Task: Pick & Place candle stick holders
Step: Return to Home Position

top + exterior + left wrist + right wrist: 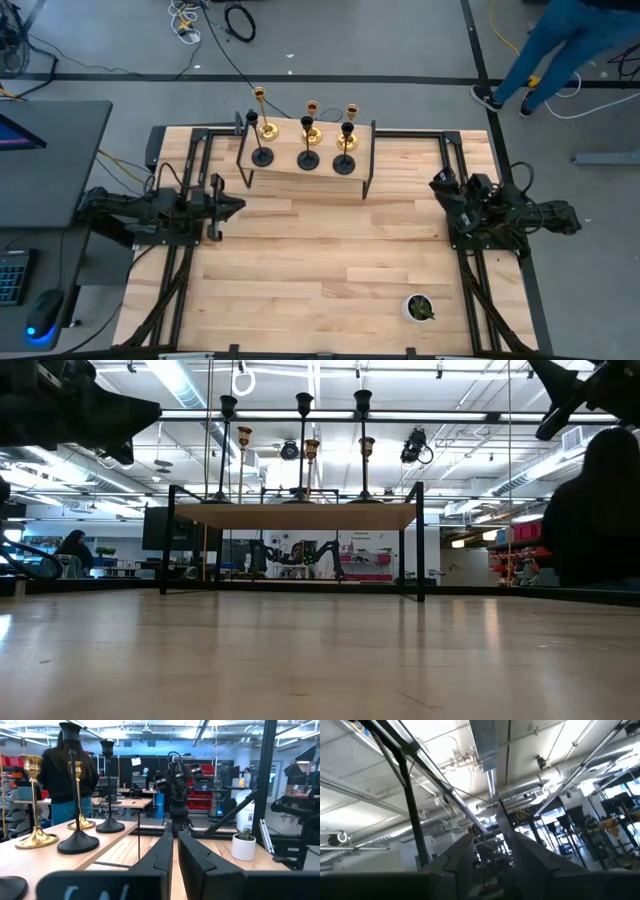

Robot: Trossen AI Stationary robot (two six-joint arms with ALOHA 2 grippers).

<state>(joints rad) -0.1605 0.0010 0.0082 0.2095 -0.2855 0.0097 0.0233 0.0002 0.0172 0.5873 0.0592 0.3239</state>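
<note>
Matte black candle stick holders (308,159), three, stand upright along the front of the wooden shelf (285,168) at the table's (330,260) far edge, with three gold candle stick holders (267,130) upright behind them. The left gripper (238,207) is nearer, just off the shelf's left end, fingers pressed almost together and empty. I'd say it should back away sideways. The right gripper (441,183) waits well apart, fingers spread and empty. No writing is readable.
</note>
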